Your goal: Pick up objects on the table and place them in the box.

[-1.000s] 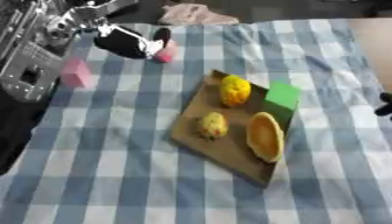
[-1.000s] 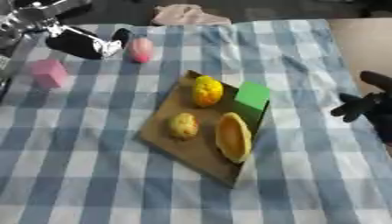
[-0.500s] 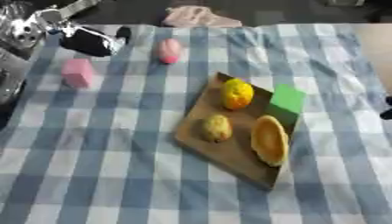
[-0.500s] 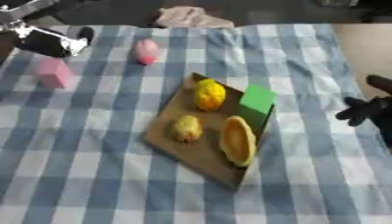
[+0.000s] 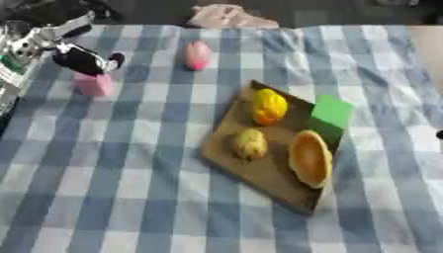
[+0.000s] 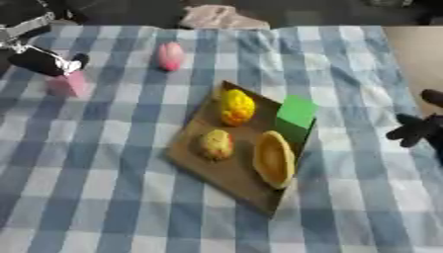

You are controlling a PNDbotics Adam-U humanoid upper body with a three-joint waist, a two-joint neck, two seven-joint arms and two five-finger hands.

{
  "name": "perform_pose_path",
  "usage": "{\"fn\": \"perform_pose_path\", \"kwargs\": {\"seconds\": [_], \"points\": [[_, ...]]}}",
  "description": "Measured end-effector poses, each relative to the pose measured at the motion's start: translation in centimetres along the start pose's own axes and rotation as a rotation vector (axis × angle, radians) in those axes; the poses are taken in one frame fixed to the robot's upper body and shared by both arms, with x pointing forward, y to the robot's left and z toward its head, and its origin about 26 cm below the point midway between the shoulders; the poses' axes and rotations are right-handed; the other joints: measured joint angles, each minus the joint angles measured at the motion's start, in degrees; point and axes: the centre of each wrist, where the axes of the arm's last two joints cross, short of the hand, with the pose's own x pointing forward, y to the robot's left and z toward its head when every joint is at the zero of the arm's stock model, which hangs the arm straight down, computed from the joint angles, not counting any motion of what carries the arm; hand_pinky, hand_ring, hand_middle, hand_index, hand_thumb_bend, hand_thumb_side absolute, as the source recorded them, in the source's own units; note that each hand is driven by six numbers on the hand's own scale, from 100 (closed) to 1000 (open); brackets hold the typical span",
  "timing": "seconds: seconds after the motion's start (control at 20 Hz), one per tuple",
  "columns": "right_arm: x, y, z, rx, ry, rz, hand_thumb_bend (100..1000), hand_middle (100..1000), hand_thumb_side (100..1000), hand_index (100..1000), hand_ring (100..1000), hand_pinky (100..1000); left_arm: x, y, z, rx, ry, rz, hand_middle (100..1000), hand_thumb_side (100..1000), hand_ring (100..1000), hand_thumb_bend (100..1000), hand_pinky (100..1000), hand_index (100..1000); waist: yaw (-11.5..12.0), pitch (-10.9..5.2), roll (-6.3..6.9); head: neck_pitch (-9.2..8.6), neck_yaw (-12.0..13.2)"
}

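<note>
A shallow brown box (image 5: pixel 259 173) lies askew in the middle of the blue checked tablecloth. It holds a yellow-orange lumpy fruit (image 5: pixel 268 106), a smaller pale yellow lump (image 5: pixel 249 143) and an orange oval piece (image 5: pixel 310 158); a green block (image 5: pixel 332 112) stands at its right rim. A pink egg-shaped thing (image 5: pixel 197 54) lies on the cloth behind the box. Far left sits a pink block (image 5: pixel 93 84), with my left hand (image 5: pixel 82 59) above it, clear of its top. My right hand (image 6: pixel 420 129) rests open at the right edge, holding nothing.
A crumpled pale pink cloth (image 5: pixel 229 15) lies at the table's far edge. My left arm's silver and black links (image 5: pixel 26 44) fill the upper left corner. Bare tan surface (image 6: pixel 415 54) shows beyond the cloth on the right.
My left hand has moved left, away from the pink egg-shaped thing, and down to above the pink block. The whole picture has shifted a little. The right hand stayed put.
</note>
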Motion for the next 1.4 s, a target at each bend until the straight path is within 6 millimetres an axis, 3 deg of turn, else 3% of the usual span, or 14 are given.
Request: {"fn": "perform_pose_path", "kwargs": {"seconds": [0.1,0.7,1.4], "points": [[0.0,0.0,0.0,-0.001,-0.002,0.001,100,557,500,965,721,979,-0.6,-0.2,0.0,-0.022,-0.003,-0.005,844,139,916,281,941,915,0.0,0.04,-0.05,-0.12,0.2],[0.0,0.0,0.0,-0.002,-0.007,0.013,100,545,504,965,720,979,-4.5,-0.6,0.5,-0.080,0.049,0.010,852,162,927,391,945,919,-0.1,0.73,0.10,-0.91,0.4],[0.0,0.0,-0.1,0.005,-0.009,0.025,100,535,510,965,719,980,-6.6,-1.4,0.2,-0.124,0.119,-0.004,871,168,953,453,947,933,-0.8,2.19,-0.11,-2.34,0.5]]}}
